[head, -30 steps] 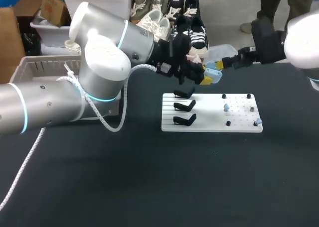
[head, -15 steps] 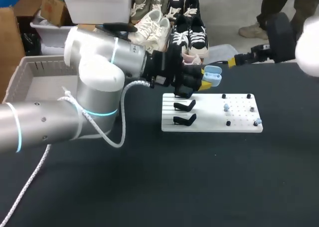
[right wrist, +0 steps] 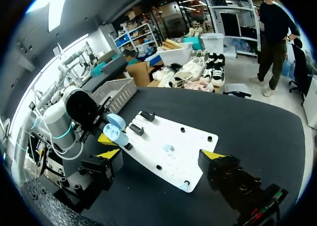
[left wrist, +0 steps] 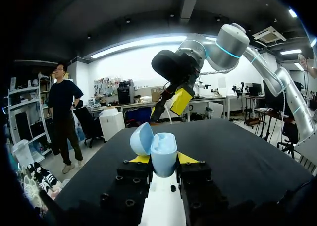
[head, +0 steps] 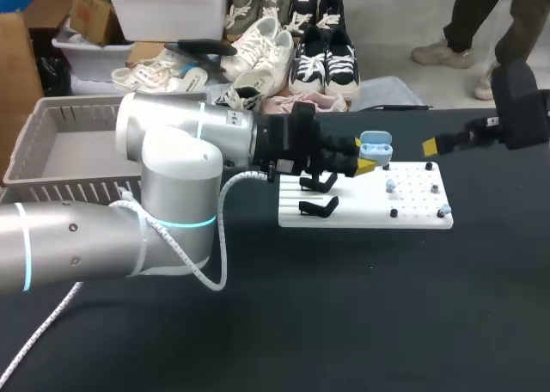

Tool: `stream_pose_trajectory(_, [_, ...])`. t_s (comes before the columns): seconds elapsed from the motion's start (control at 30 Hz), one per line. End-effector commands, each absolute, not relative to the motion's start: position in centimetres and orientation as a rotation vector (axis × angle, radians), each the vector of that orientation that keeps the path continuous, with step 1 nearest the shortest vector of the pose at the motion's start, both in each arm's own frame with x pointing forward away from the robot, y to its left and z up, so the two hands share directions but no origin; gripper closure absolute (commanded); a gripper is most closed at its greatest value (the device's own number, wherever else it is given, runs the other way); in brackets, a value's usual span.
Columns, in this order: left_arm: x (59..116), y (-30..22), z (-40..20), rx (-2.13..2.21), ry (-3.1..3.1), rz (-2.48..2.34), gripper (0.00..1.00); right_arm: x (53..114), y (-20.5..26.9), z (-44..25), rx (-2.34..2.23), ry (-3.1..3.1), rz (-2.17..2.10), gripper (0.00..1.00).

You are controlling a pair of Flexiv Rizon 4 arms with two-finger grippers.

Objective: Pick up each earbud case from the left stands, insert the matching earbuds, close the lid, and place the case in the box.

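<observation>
Two sets of fingers, one case in hand, logged view by view.

**Head view.**
- Our left fingers (head: 364, 163) are clamped on the pale blue earbud case (head: 375, 143), its lid standing open, held in the air above the white board (head: 361, 205).
- Our right fingers (head: 429, 144) hang just beyond the case, on its far side from the left fingers. Their spread cannot be read here.
- Under the left fingers are the black stands (head: 319, 205), all bare as far as we can see.
- The pale earbuds (head: 389, 186) lie below the case, among small black pegs (head: 394, 212).
- The grey basket (head: 51, 117) sits on the dark surface (head: 344, 306), well to the left of the left fingers.

**Left wrist view.**
- The case (left wrist: 163, 151) sits between both yellow tips (left wrist: 140, 159), gripped low on its body.
- We cannot tell whether its wells are filled.
- The right fingers (left wrist: 181, 101) are straight ahead and above it.

**Right wrist view.**
- The right fingers (right wrist: 110, 154) stand wide apart and hold nothing.
- The board and an earbud (right wrist: 168, 148) lie between and ahead of them.
- The case (right wrist: 113, 129) is just past one tip.

**Risks, in our judgement.**
- The earbuds are small and could slip or twist in a wide pinch.
- The pegs beside them crowd the approach.
- A low grip on the case may let it tilt under an inserting push.
- The unsupported lid could swing shut.
- The two sets of fingers work close together and could strike each other.
</observation>
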State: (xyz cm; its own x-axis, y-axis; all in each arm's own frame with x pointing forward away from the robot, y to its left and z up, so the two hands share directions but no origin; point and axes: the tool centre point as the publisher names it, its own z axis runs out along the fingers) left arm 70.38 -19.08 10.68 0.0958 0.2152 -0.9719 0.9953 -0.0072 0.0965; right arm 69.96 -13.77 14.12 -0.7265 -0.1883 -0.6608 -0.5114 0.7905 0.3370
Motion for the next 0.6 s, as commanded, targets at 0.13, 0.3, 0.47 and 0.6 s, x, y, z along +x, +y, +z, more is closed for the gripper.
stream_pose_trajectory(0.13, [69.6,-18.2,8.8,1.336,1.332,-0.994,1.0,68.0,-14.6,13.8,-0.479,2.37,0.637,0.0])
stream_pose_trajectory(0.3, [69.9,-17.7,8.5,1.332,1.345,-0.991,1.0,67.5,-14.8,13.5,-0.467,2.382,0.637,0.0])
stream_pose_trajectory(0.47, [70.1,-17.5,8.4,1.353,1.35,-0.993,1.0,67.2,-14.7,13.2,-0.455,2.385,0.64,0.0])
stream_pose_trajectory(0.6, [70.2,-17.4,8.3,1.374,1.352,-1.005,1.0,67.0,-14.6,13.1,-0.448,2.388,0.638,0.0])
